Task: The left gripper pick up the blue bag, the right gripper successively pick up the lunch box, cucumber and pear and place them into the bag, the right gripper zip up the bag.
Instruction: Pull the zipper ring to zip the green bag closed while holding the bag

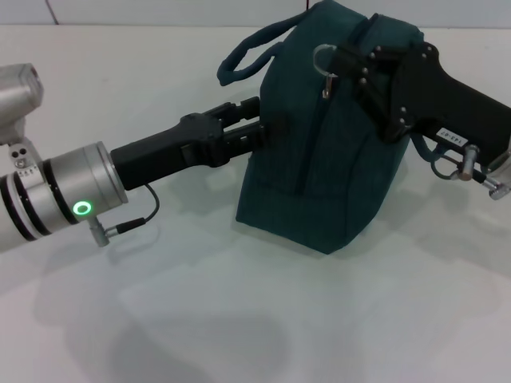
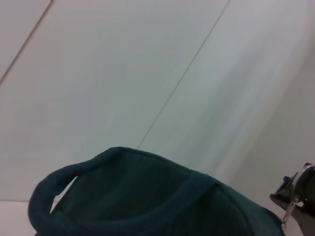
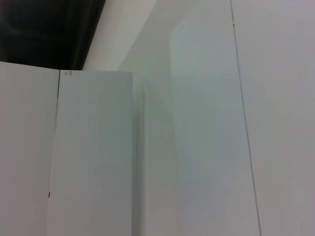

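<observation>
**Both claws on the blue bag at the zipper stage**

The lunch box, cucumber and pear are not visible in any view. My right wrist view shows only pale panels and a dark corner.

One blue bag (image 1: 319,159) stands upright on the white worktop (image 1: 239,319), its zipper line appearing drawn shut. One loop handle (image 1: 247,56) is clear; a second shows partly behind my right claw.

My left claw (image 1: 259,128) reaches in from the left, fingers still wide open against the bag's side fabric. My right claw (image 1: 355,68) sits at the bag's top, touching the ring pull (image 1: 323,56); whether its fingers pinch the ring I cannot tell.

In the left wrist view, the bag's handle (image 2: 64,182) fills the lower part.
</observation>
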You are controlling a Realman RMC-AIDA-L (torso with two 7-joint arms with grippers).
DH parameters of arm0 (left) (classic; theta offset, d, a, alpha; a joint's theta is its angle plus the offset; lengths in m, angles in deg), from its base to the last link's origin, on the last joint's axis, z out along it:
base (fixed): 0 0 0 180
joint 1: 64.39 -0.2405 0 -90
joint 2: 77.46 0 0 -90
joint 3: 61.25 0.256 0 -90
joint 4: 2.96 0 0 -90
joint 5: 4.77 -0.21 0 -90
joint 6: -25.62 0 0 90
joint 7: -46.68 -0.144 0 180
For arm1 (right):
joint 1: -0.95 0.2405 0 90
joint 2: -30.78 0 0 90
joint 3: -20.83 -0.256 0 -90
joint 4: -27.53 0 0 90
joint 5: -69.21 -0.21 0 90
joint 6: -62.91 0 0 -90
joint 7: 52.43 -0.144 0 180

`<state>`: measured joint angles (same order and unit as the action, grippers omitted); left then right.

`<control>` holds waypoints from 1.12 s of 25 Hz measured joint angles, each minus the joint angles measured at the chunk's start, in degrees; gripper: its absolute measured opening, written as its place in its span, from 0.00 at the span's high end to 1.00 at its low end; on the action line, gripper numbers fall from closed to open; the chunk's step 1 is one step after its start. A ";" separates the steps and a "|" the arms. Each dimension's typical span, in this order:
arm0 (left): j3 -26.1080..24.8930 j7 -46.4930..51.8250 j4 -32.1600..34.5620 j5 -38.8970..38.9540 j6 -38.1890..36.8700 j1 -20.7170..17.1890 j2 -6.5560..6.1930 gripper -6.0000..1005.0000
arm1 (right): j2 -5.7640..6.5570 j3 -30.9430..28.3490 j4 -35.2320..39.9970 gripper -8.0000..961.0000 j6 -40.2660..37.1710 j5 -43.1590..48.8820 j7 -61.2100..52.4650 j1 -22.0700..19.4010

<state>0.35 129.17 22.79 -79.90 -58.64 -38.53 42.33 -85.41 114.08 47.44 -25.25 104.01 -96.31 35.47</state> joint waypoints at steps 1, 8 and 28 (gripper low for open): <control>0.00 -0.30 -0.42 0.07 0.06 0.13 0.04 0.20 | 0.00 0.00 -0.06 0.98 0.00 0.00 0.00 -0.02; 0.60 -3.57 -1.54 0.54 -0.56 0.17 0.11 0.28 | 0.00 0.00 -0.45 0.98 0.32 0.00 -0.09 -0.23; 1.24 -4.18 -1.59 0.86 -0.89 0.05 0.18 0.85 | 0.00 -0.50 -0.42 0.98 0.44 -1.47 -2.98 -0.52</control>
<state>1.59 124.99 21.20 -79.03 -59.53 -38.48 42.51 -85.41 113.58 47.02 -24.82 102.54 -99.29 34.96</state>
